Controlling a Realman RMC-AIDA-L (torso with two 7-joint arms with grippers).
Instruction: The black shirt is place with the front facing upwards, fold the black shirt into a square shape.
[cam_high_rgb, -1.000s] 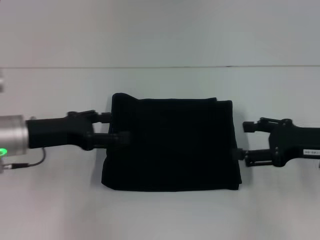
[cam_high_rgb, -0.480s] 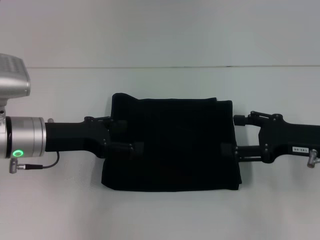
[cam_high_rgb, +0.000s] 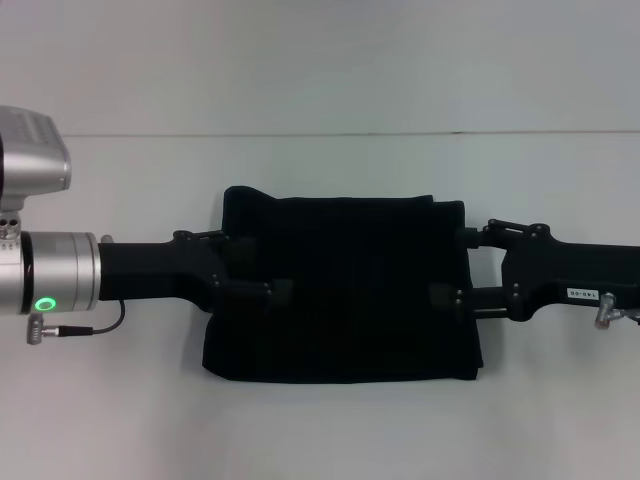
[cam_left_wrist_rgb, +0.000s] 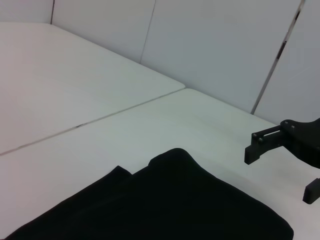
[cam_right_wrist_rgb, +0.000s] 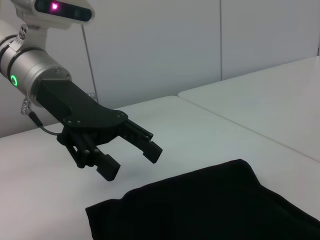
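Matte black left gripper (cam_high_rgb: 255, 268) with blocky jaws, silver cylindrical wrist with glowing green ring, thin black cable, matte black right gripper (cam_high_rgb: 452, 267), white label, small silver screws

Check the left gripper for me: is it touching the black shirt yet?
Apart. The right wrist view shows the left gripper open, hanging above the black shirt, with white table visible between its fingers and the cloth.

Black shirt (cam_left_wrist_rgb: 165, 205) lies folded on pale surface (cam_left_wrist_rgb: 75, 100), w/ one rounded corner bump at its far edge. Right pincer (cam_left_wrist_rgb: 287, 157) hangs just past shirt's far end, fingers (cam_left_wrist_rgb: 262, 145) spread apart, not touching cloth. Seam line crosses surface; wall panels behind.
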